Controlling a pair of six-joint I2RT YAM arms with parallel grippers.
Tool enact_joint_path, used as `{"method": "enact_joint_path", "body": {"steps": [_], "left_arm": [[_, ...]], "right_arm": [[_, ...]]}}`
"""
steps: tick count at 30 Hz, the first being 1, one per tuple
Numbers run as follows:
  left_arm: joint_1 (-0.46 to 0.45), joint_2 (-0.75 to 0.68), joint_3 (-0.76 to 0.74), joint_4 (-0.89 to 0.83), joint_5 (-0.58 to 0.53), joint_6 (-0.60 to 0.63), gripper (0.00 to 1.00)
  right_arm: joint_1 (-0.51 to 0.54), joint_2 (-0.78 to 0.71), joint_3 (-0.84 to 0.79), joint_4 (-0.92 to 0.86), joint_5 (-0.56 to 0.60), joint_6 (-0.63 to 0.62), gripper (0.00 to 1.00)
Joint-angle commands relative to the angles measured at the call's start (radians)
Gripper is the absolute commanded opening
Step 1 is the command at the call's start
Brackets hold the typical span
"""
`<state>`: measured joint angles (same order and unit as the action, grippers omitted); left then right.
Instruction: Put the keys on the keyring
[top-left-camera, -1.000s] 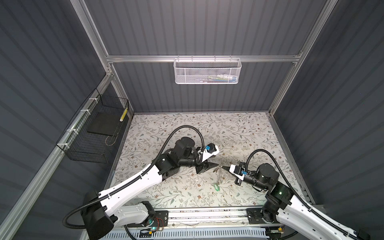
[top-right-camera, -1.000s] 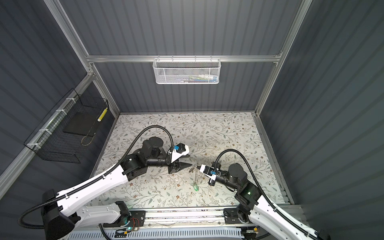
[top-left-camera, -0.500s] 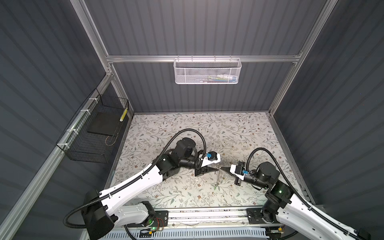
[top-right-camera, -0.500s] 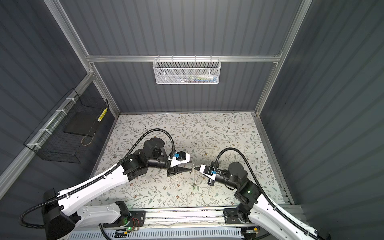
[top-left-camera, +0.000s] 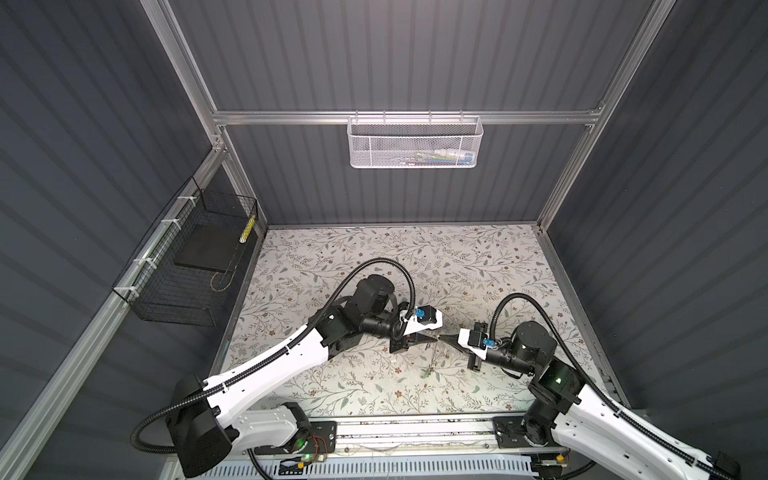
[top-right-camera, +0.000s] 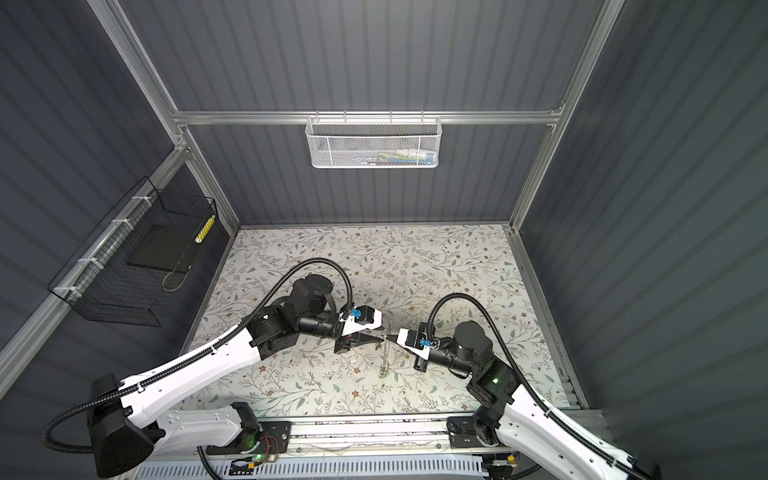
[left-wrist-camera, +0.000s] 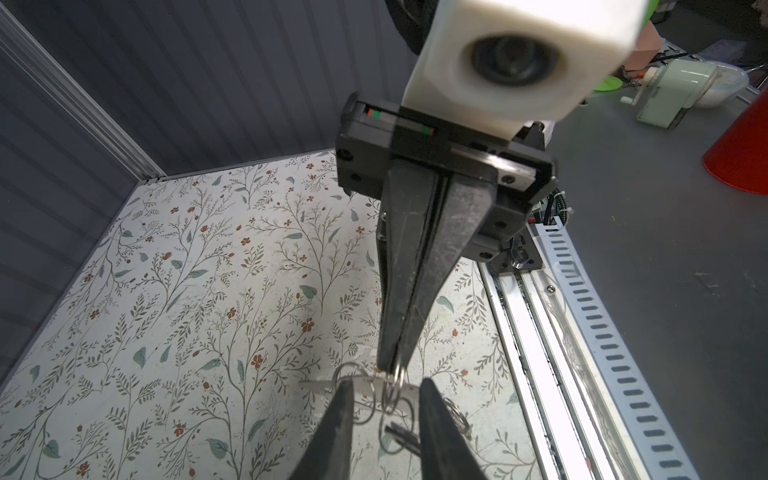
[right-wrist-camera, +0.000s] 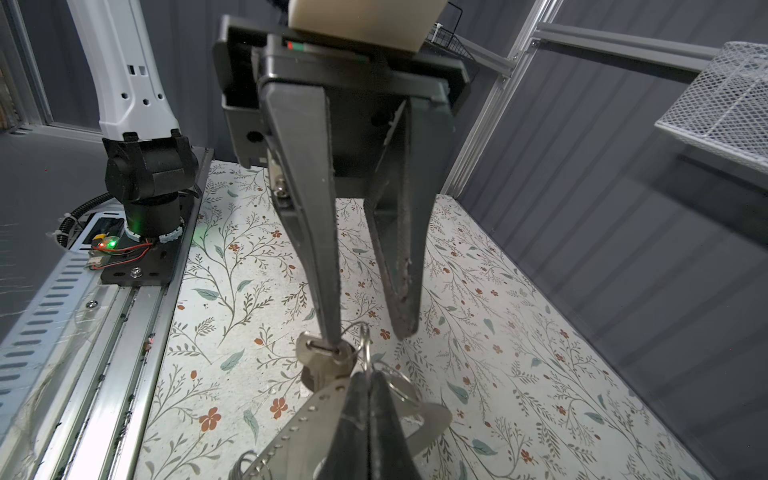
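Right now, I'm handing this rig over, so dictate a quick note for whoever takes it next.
Right gripper: shut, pinching a ring on the keyring, held up above the table.
Left gripper: open, one tip against a silver key beside that ring.
Done: keyring lifted, key at the ring.
Left: cannot tell whether any key is threaded; check, then finish both keys.

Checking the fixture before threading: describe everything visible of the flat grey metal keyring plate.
The flat grey keyring plate looks like dull metal, with a row of small holes along one edge and thin wire rings on it. The shut right gripper pinches it and holds it up. A silver key overlaps its holed edge, at a fingertip of the left gripper.
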<state>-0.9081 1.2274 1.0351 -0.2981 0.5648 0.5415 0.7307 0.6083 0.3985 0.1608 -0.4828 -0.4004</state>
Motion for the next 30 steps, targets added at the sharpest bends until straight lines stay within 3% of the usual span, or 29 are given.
{"method": "enact_joint_path", "body": {"steps": [1,3,7,9,15,17,21,25,30], "left_arm": [[0.000,0.011,0.037,-0.030,0.029,0.020,0.25],[0.000,0.013,0.039,-0.028,0.032,0.021,0.22],[0.000,0.014,0.048,-0.023,0.050,0.023,0.08],[0.000,0.012,0.055,-0.026,0.053,0.021,0.01],[-0.002,0.016,0.109,-0.099,-0.003,0.023,0.00],[-0.007,0.031,0.146,-0.152,-0.047,0.024,0.00],[-0.053,0.091,0.244,-0.286,-0.155,0.032,0.00],[-0.109,0.150,0.324,-0.377,-0.271,0.037,0.00],[-0.135,0.172,0.370,-0.391,-0.292,0.043,0.00]], "right_arm": [[-0.005,-0.004,0.039,0.031,-0.022,0.012,0.00],[-0.004,-0.003,0.039,0.031,-0.025,0.011,0.00],[-0.005,0.004,0.040,0.028,-0.017,0.009,0.02],[-0.006,0.005,0.037,0.025,-0.003,0.008,0.10],[-0.006,-0.024,0.059,-0.070,0.143,-0.036,0.39],[-0.007,-0.038,0.073,-0.120,0.202,-0.054,0.42],[-0.006,-0.054,0.112,-0.200,0.225,-0.070,0.44],[-0.006,-0.066,0.121,-0.194,0.167,-0.057,0.40],[-0.007,-0.073,0.101,-0.147,0.084,-0.032,0.30]]}}
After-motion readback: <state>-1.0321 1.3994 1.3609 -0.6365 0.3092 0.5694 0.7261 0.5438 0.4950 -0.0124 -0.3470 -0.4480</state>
